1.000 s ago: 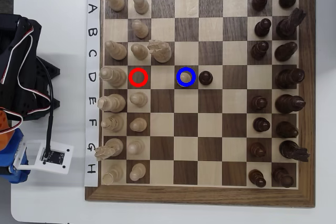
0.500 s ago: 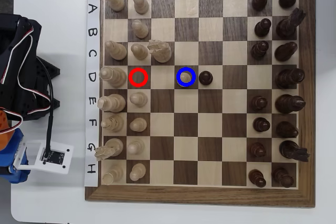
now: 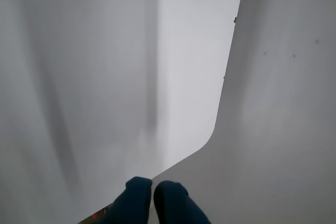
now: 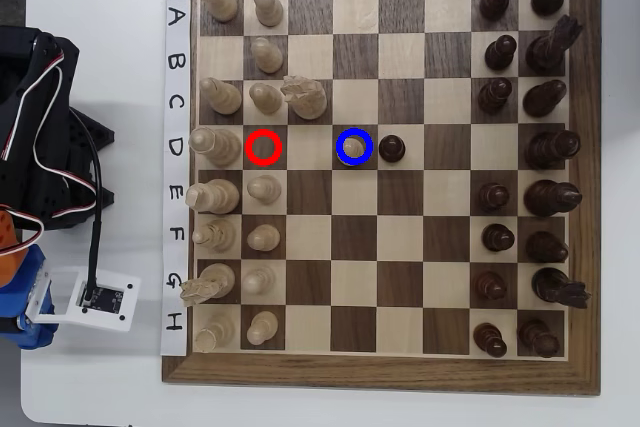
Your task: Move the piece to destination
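In the overhead view the piece, a small pale pawn (image 4: 352, 149), stands inside the blue ring on the destination square (image 4: 338, 164), row D, column 4. The red-ringed square (image 4: 264, 147) two columns to its left is empty. The arm (image 4: 40, 147) is folded off the board's left side, far from the piece. In the wrist view my gripper (image 3: 153, 195) shows as two dark blue fingertips (image 3: 137, 191) pressed together with nothing between them, over a white tabletop (image 3: 105, 77). No board or piece shows in that view.
A dark pawn (image 4: 392, 148) stands right next to the piece, on its right. A pale knight (image 4: 305, 97) stands up-left of it. Pale pieces fill the left columns, dark pieces the right. The white camera mount (image 4: 95, 297) lies left of the board. The table's rounded edge (image 3: 218, 119) shows in the wrist view.
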